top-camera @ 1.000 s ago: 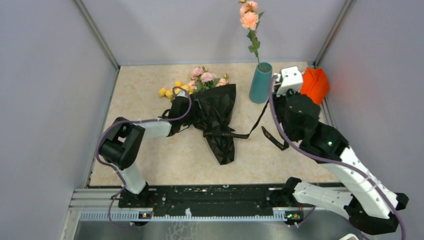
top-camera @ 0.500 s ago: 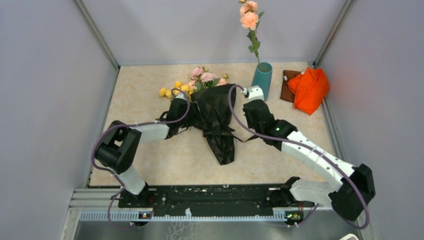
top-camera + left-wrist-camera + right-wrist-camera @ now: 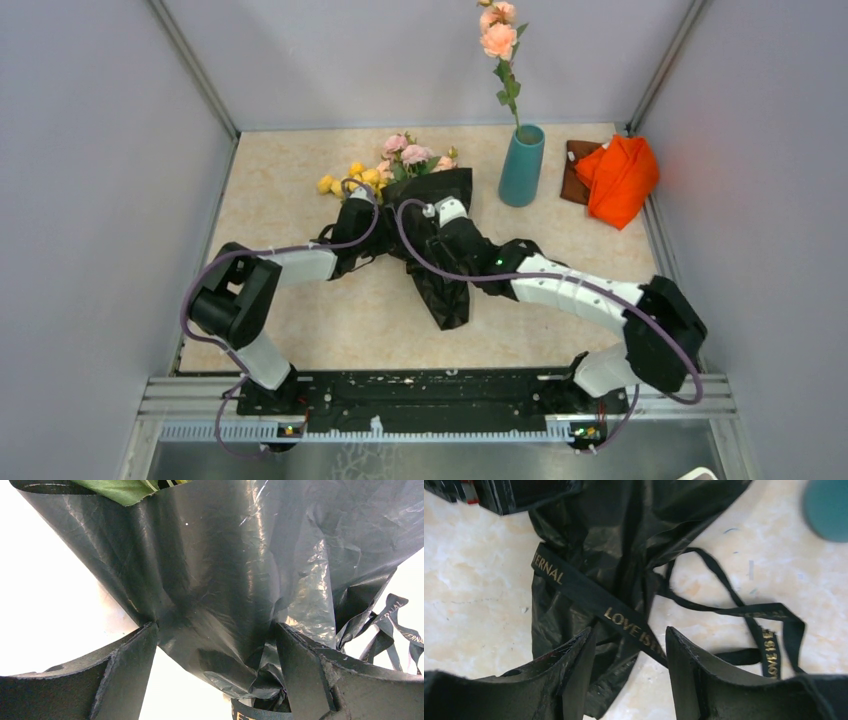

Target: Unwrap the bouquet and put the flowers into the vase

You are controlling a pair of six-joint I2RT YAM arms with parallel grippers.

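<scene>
The right gripper (image 3: 629, 636) has swung left from the vase (image 3: 523, 166) over the bouquet's (image 3: 458, 186) ribbon (image 3: 589, 597), jaws spread; the left gripper (image 3: 216, 630), forearm low, straddles the wrap (image 3: 225, 570), jaws wide apart.

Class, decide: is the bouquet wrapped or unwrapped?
Wrapped. The black sheet is closed, only flower heads poke out its top, and the ribbon crosses it.

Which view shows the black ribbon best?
Right wrist: the ribbon crosses the wrapping, gold lettering legible, loose tails on the table. Left wrist catches only scraps at its edges; from the top, the right arm covers most of it.
</scene>
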